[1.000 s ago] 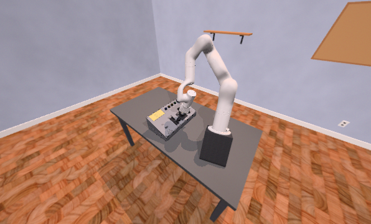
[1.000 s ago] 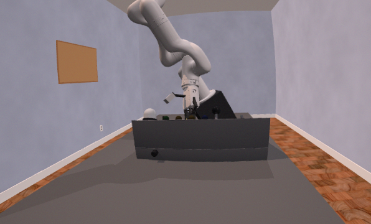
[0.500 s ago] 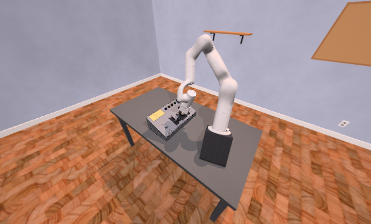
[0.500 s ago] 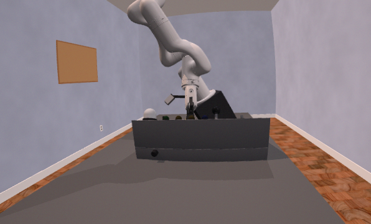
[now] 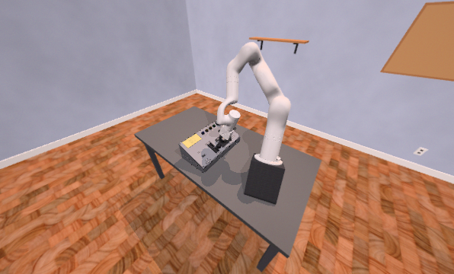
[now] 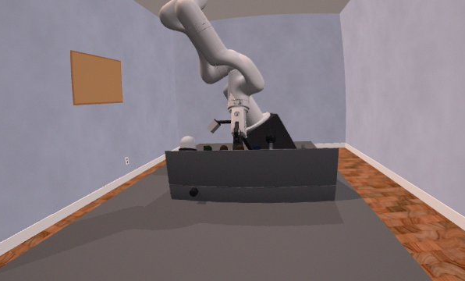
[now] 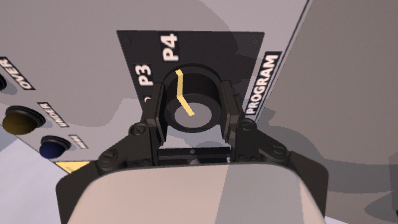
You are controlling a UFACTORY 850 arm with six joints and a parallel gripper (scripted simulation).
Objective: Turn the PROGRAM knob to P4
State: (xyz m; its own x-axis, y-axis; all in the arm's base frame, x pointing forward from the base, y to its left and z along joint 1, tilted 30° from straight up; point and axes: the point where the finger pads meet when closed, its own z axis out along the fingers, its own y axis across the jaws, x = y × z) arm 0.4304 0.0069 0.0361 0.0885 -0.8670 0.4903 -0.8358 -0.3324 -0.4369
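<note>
Fingers, two, clamp one PROGRAM knob (image 7: 194, 100).

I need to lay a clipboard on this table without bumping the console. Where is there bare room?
Bare tabletop runs from the arm's pedestal to the near end. It is crowded at the console, where the jaws grip the PROGRAM knob.

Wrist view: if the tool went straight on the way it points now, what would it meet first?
The tool is already clamped on the black round PROGRAM knob with the yellow pointer line. Straight on lies the black label plate on the grey console panel, probably met at once.
</note>
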